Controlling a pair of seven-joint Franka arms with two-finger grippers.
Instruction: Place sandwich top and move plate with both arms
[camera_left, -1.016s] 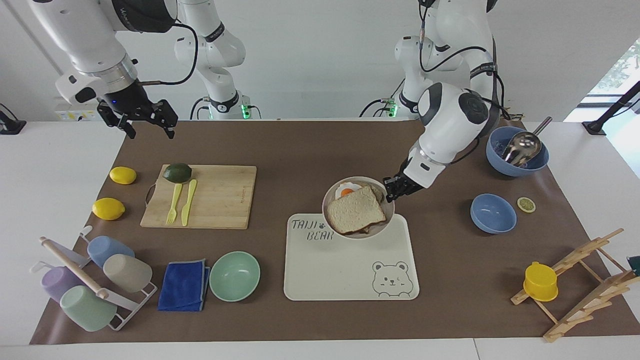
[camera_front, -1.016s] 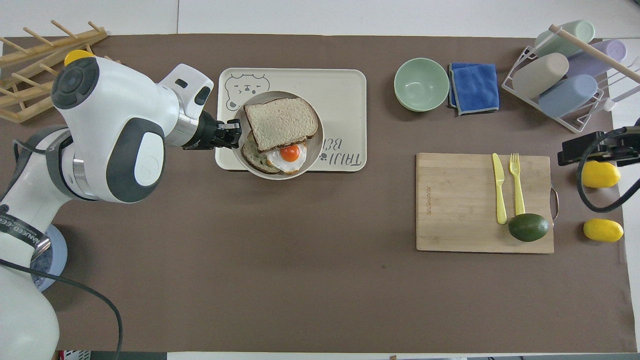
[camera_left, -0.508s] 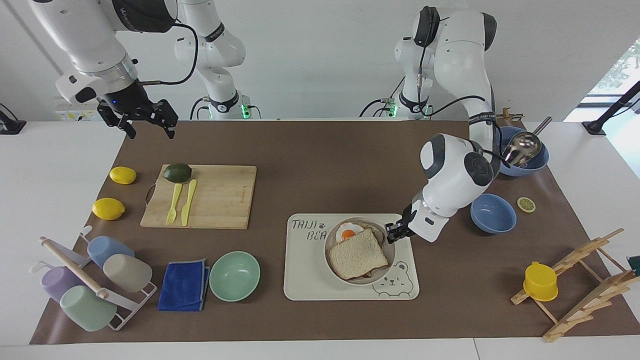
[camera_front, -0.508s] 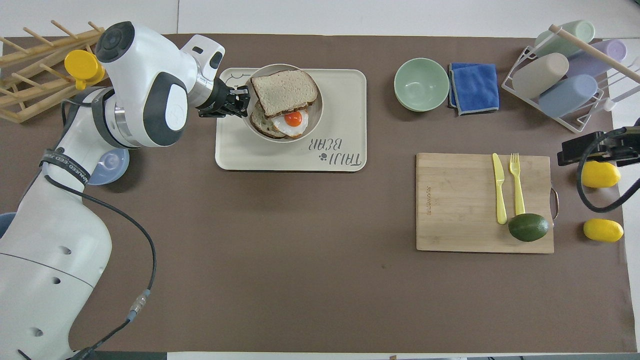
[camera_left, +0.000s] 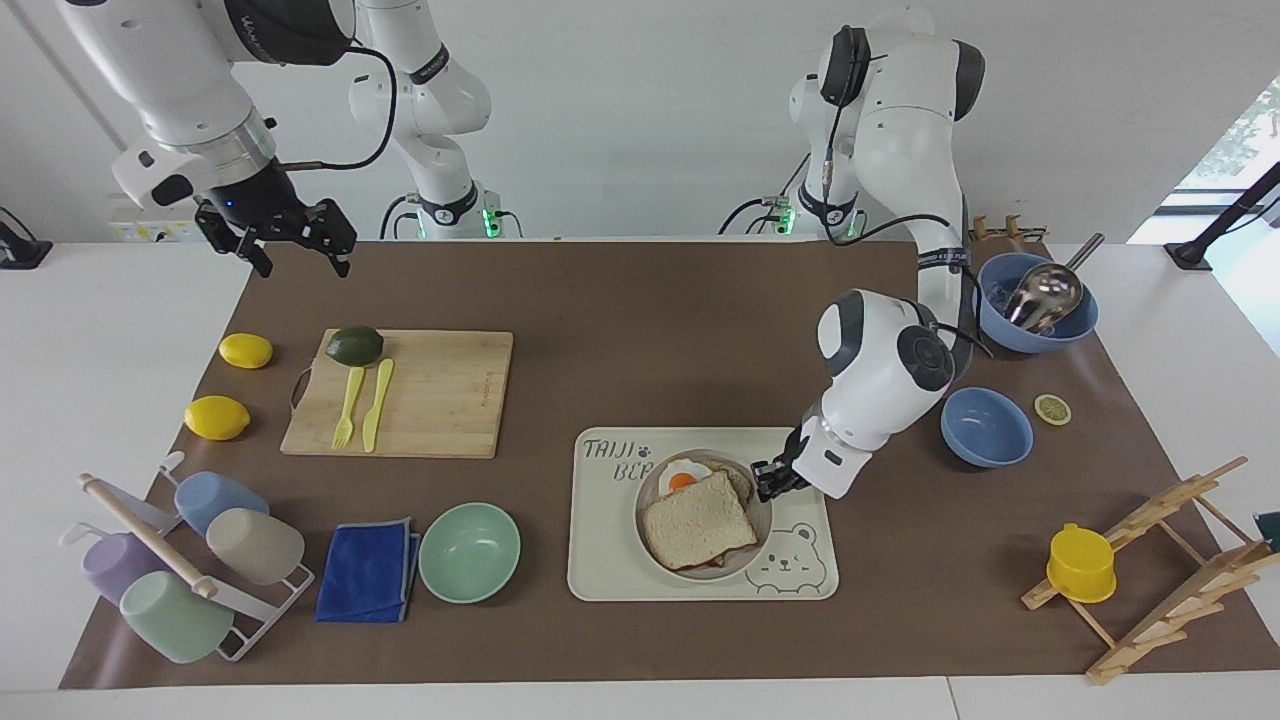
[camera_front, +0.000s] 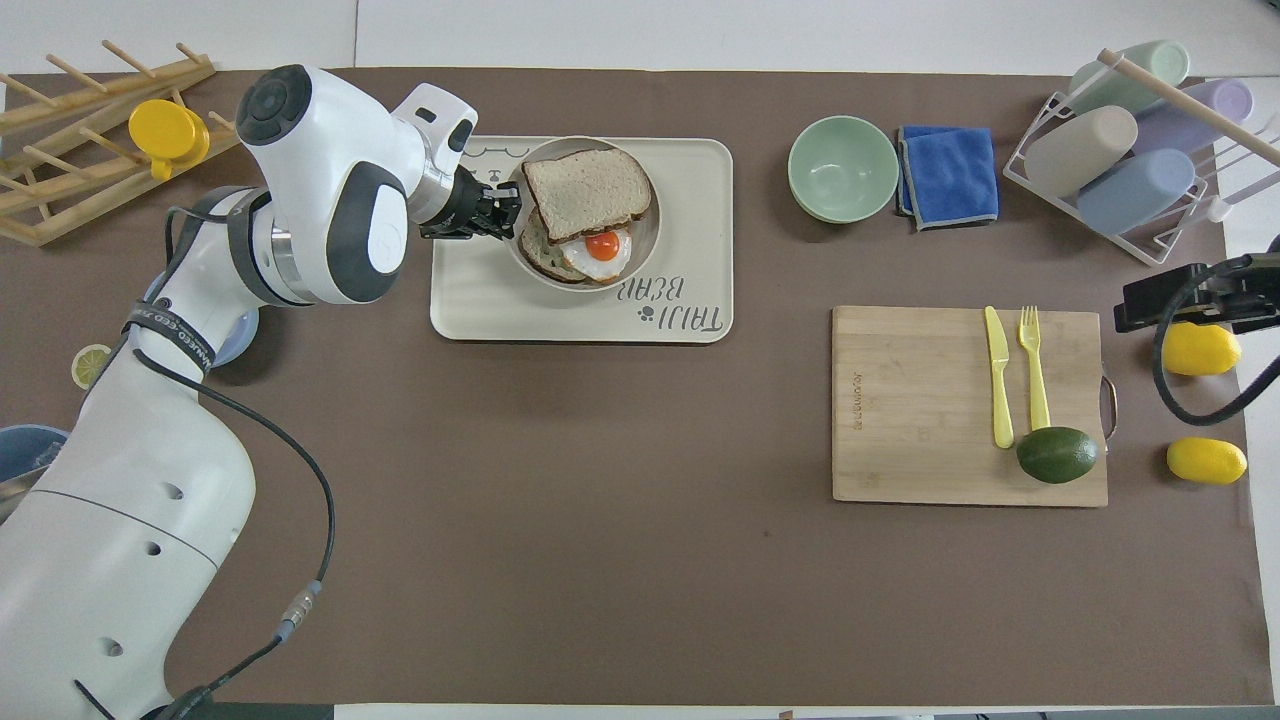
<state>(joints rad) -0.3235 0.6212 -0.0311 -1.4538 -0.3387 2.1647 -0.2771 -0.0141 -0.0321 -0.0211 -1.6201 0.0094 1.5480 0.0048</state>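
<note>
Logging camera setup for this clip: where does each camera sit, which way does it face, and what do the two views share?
Facing view: high across the table, facing the robots; both arms show, the left gripper at the plate on the tray, the right gripper waiting above the table's edge.
Overhead view: high above the robots' end, looking forward and steeply down; the left arm comes from the bottom left, only the right gripper shows.
Shared: plate, bread slice, tray, cutting board.

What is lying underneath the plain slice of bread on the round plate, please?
Under the sandwich top lies a fried egg on a toast slice, both poking out toward the robots. The rest is covered. All sit on the plate, whose rim the left tool grips.
</note>
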